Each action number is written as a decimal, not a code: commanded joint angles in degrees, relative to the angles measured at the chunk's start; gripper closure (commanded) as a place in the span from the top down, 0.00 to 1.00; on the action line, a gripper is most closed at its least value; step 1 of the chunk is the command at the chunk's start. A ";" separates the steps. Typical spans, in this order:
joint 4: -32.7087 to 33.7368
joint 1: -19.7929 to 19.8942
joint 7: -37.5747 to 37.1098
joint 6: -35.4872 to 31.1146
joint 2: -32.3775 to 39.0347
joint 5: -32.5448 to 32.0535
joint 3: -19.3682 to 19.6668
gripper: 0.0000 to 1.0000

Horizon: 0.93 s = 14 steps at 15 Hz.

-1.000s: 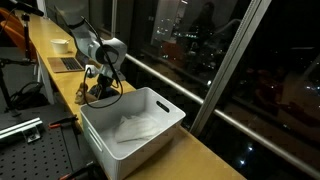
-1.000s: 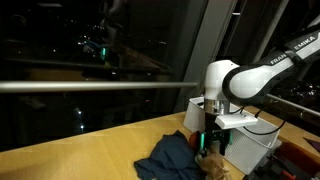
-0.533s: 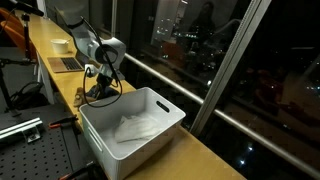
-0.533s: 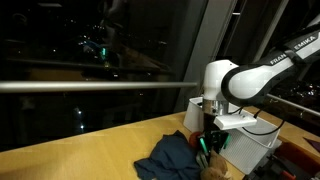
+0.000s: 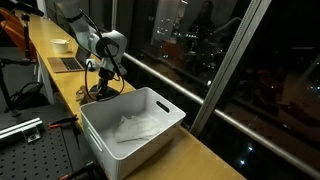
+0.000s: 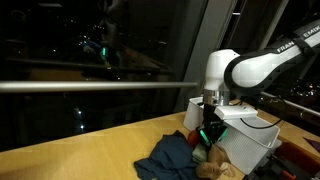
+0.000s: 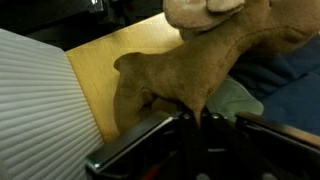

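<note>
My gripper [image 7: 195, 120] is shut on a fold of a tan plush toy [image 7: 200, 55], which fills the top of the wrist view. In both exterior views the gripper [image 6: 207, 135] [image 5: 103, 85] hangs low over the wooden counter beside the white bin. The tan toy [image 6: 212, 163] hangs from the jaws down onto the counter beside a dark blue cloth [image 6: 170, 158]. That blue cloth [image 7: 292, 70] lies to the toy's right, with a pale green patch [image 7: 238, 100] near the jaws.
A white plastic bin [image 5: 165, 108] with a white cloth [image 5: 135, 128] in it stands on the counter close to the arm. Its ribbed wall [image 7: 40, 115] is near the gripper. A laptop [image 5: 68, 64] and a bowl [image 5: 62, 45] sit farther back. Window glass runs along the counter.
The jaws have gone from open to shut on the tan toy. The arm has risen slightly.
</note>
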<state>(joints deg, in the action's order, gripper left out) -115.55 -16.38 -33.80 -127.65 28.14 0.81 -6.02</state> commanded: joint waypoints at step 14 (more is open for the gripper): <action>18.84 10.48 5.85 24.42 -21.28 1.34 5.07 0.02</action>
<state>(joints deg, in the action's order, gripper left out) -96.67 -9.74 -31.57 -104.82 9.69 0.63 -2.84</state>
